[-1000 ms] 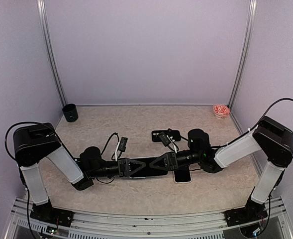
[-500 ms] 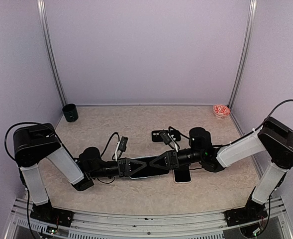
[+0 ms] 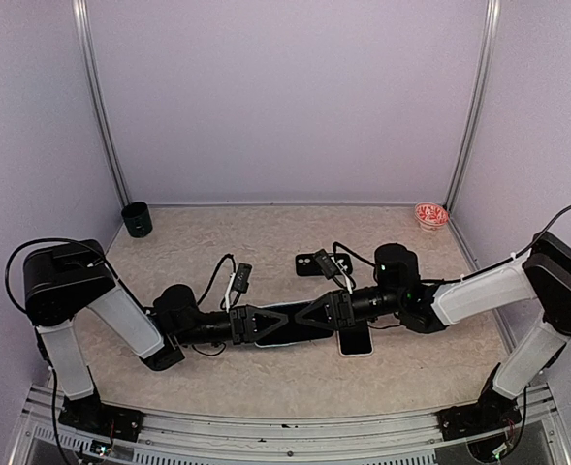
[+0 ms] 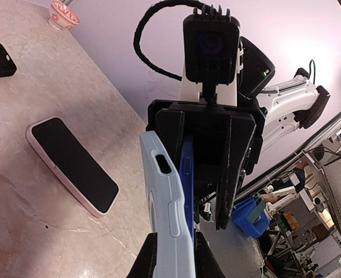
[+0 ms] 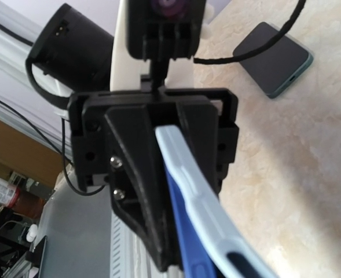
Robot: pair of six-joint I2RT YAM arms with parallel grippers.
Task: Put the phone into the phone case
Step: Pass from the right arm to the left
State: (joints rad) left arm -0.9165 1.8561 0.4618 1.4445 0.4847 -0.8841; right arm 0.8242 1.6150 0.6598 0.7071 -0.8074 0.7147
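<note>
From above: both arms stretched low over the table (image 3: pixel 266 237), left end effector (image 3: pixel 258 325) and right end effector (image 3: pixel 316 312) facing each other at mid-table, the phone case (image 3: pixel 287 327) bridging them broad side on; a white-rimmed handset (image 3: pixel 356 342) lying flat just beside, a black case (image 3: pixel 316 263) farther back, a dark cup (image 3: pixel 137 220) and a patterned bowl (image 3: pixel 429 214) at the far corners. From the left wrist: left fingers (image 4: pixel 150 260) pinched shut on the near end of the pale blue phone case, the dark blue phone (image 4: pixel 187 174) flat against its inner side, fully seated or not impossible to tell; right jaws parted around the far end, a gap showing on one side. From the right wrist: phone case and phone edge-on, running into the left end effector's closed grip; own fingers out of frame; a teal-edged dark slab (image 5: pixel 272 61) on the table behind.
</note>
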